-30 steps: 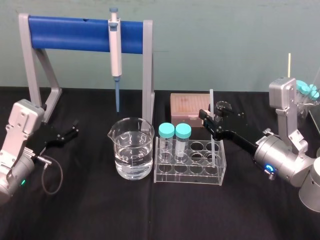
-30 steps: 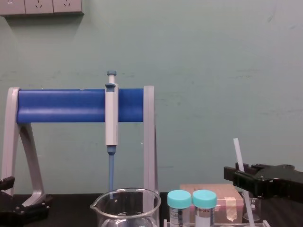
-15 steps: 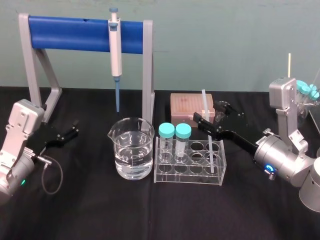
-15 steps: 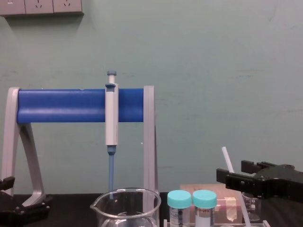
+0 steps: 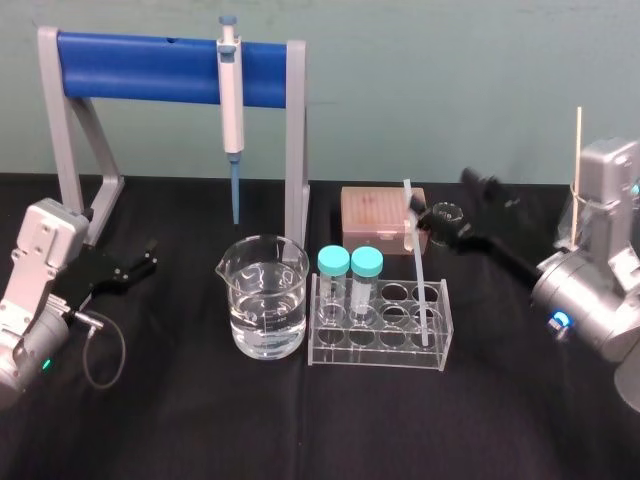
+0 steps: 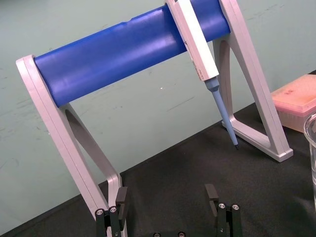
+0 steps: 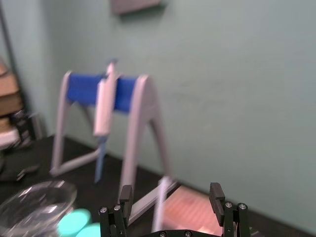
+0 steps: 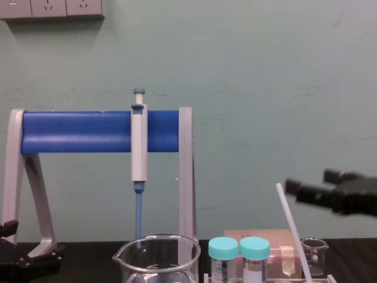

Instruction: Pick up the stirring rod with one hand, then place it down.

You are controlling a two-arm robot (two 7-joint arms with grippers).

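Head view: stirring rod stands tilted in the right end of the clear rack mid-table. Right gripper hangs just beside its top, jaws spread, gripping nothing. Left gripper sits near the table's left edge, jaws apart.

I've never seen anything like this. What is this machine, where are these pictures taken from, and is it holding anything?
It's a robot with two arms, each ending in a gripper. Cameras sit on its head, its chest and each wrist. On the table stand a beaker, a rack with two capped tubes, a pink box and a stand holding a pipette. The thin white rod leans in the rack. The right gripper hovers open near it, holding nothing; the left gripper is parked open at the left.
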